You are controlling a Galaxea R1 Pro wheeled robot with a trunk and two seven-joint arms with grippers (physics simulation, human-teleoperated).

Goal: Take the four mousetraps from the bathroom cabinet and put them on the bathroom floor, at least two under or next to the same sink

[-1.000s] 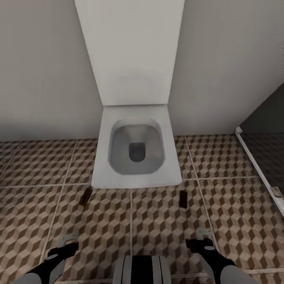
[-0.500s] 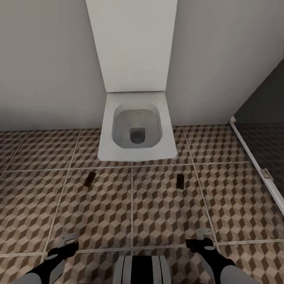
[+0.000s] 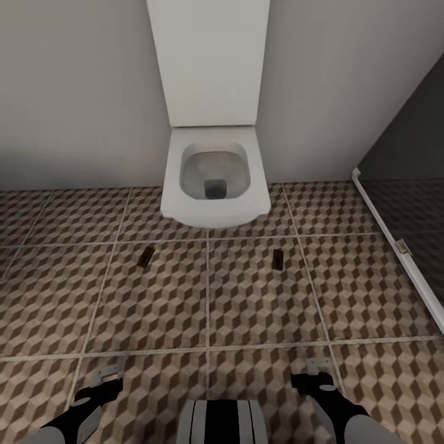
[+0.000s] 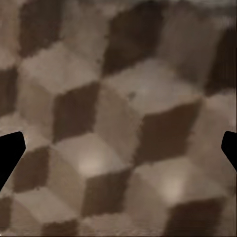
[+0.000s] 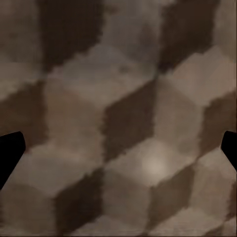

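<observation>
So I'm backing the base away from the toilet [image 3: 213,172] right now: the whole head view is pulling out compared to a second ago, the bowl is shrinking up toward the wall and more bathroom floor [image 3: 259,302] is opening up in front of me. That's the camera moving, not the stuff. Two mousetraps [image 3: 146,257] are lying flat on the tiles, one each side in front of the bowl [image 3: 279,259], well apart. No sink here, so I'm guessing these don't cover the sink requirement yet. Left gripper [image 3: 105,377] and right gripper [image 3: 316,370] are hanging low, fingers spread wide and holding nothing, wrist views just showing tile.
</observation>
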